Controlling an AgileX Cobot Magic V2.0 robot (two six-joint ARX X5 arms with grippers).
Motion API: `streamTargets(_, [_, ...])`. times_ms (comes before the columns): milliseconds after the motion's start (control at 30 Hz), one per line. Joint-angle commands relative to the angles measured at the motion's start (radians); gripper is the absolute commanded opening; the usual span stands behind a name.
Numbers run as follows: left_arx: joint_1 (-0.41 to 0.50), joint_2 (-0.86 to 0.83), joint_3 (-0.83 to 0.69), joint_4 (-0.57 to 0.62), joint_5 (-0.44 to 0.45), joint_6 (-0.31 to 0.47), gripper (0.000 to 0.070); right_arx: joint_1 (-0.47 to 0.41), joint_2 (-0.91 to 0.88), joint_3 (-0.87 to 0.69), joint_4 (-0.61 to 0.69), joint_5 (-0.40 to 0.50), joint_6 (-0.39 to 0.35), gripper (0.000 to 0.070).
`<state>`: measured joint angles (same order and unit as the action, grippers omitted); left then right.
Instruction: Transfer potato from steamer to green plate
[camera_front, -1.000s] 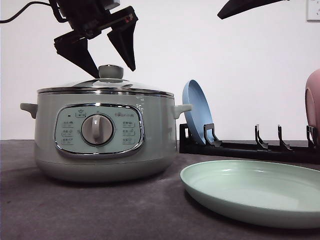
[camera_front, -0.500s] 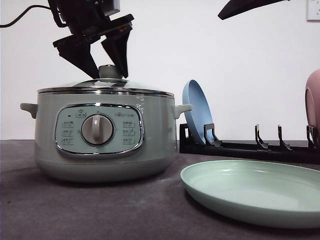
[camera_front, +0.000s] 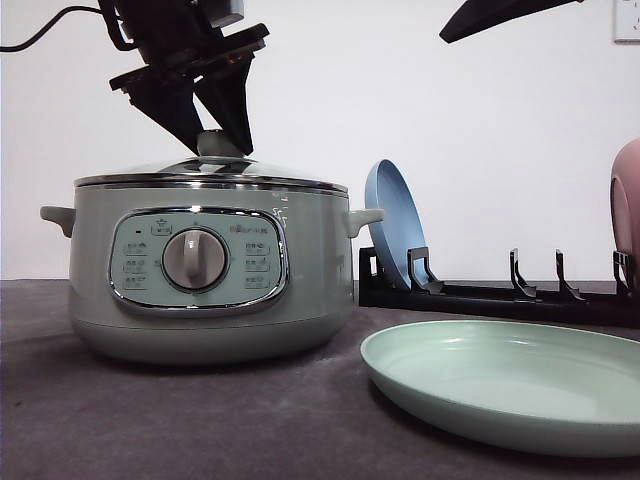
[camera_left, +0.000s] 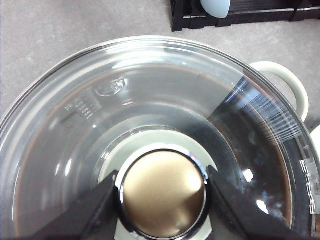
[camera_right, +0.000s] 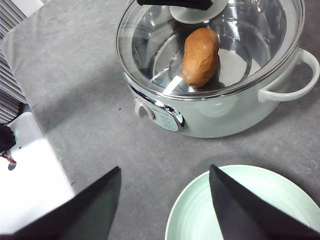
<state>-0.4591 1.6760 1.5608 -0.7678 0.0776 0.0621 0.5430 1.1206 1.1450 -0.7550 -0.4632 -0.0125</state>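
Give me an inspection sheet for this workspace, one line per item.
Surface: grey mat, nothing spilled.
Job's things: potato lying inside the steamer, seen through the glass lid, which is on; green plate bare, on the mat beside the steamer.
Clutter: black dish rack behind the plate, a blue plate standing in it, something pink at its far end.
Grippers: left tool down at the lid knob, fingers on either side, closed on it; right tool open above the mat and green plate.
Cables: one black cable running to the left arm.
Surroundings: plain white wall.
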Motion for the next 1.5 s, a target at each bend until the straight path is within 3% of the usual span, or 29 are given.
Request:
streamTargets(0, [-0.004,0.017,0.017,-0.030,0.007,-0.021,0.0000,0.006,0.009,0.014,0.007,0.004,-0.014,0.0348])
streamTargets(833, [0.046,-0.140,0.019,0.005,0.007,-0.024,0.0000,0.006,0.009,0.014,0.009,0.019,-0.004,0.0348])
streamTargets(1467, [0.287,-0.358,0.019,-0.089,-0.076,-0.021,0.0000,0.006,0.009,0.014,0.015,0.020,0.006,0.0349])
